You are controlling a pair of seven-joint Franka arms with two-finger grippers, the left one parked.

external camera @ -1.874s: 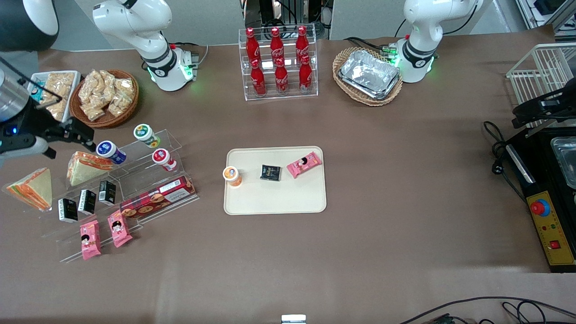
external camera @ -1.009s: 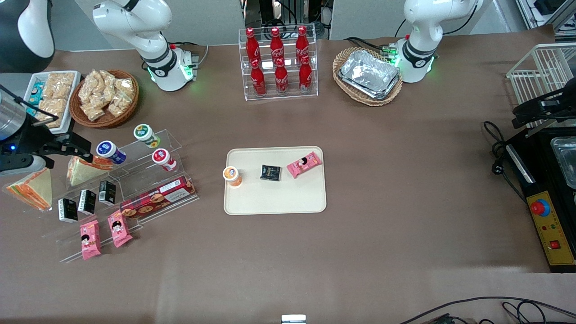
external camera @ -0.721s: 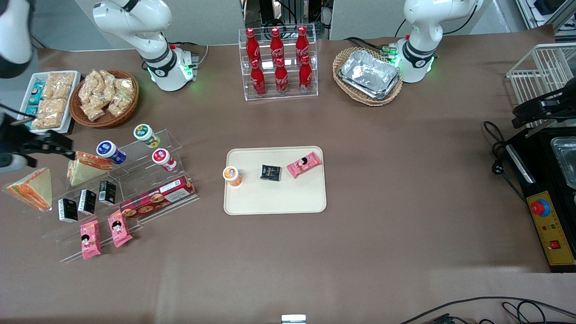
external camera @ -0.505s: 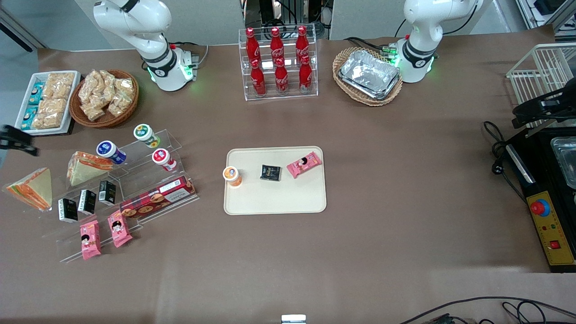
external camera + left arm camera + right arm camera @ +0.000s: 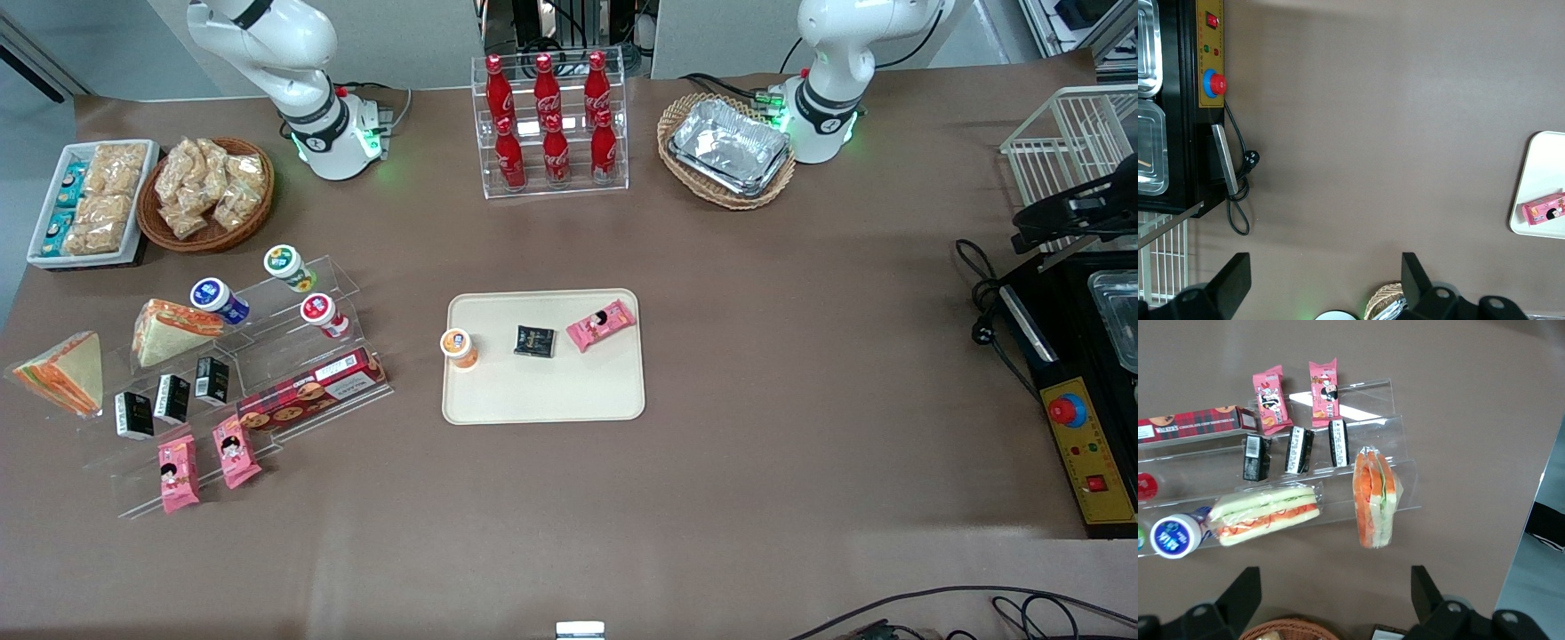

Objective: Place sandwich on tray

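Right wrist view: gripper [image 5: 1335, 597] hangs high above the acrylic rack [image 5: 1358, 440], fingers [image 5: 1241, 590] spread wide, holding nothing. Sandwich [image 5: 1265, 513] lies on the rack, unpicked, well apart from the tray [image 5: 542, 400].

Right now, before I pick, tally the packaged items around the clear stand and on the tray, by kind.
sandwiches: 2
pink snack packs: 3
small black cartons: 3
black packet: 1
lidded cups: 4
biscuit box: 1
Total: 14
No sandwich is on the tray. The pincer hangs open near the sandwiches, holding nothing.
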